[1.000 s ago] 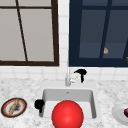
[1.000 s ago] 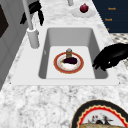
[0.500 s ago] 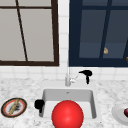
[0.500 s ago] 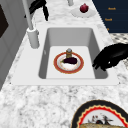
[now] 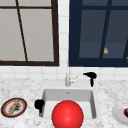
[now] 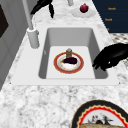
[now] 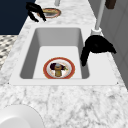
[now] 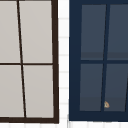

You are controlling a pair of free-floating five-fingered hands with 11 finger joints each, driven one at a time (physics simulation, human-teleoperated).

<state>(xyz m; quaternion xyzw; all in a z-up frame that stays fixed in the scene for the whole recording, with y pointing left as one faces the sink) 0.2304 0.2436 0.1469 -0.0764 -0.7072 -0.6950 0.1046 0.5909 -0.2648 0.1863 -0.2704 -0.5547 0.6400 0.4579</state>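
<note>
A: Nearest the front edge of the table, what's there?

B: A big red ball (image 5: pixel 67 115) in front of the sink (image 5: pixel 47 93), in the front view. At the table's left end sits a patterned plate (image 5: pixel 13 107); at the right end a white plate (image 5: pixel 117 113) with a dark red fruit (image 6: pixel 84 8).

A: And in the sink?

B: A red-rimmed plate (image 6: pixel 58 67) lies flat on the basin floor, carrying a dark lump of food and a small upright brown piece.

A: Which hand is closer to it?

B: The left hand (image 6: pixel 111 57). It hovers over the sink's front left corner, fingers (image 6: pixel 98 65) curled loosely downward, holding nothing. The plate lies below it, toward the basin's middle and the faucet side.

A: The right hand?

B: The right hand (image 7: pixel 96 46) floats farther back, over the sink's rear right corner beside the faucet (image 5: pixel 68 77), its fingers (image 7: pixel 83 57) drooping, relaxed and apart, clear of everything. The plate lies forward and below it.
</note>
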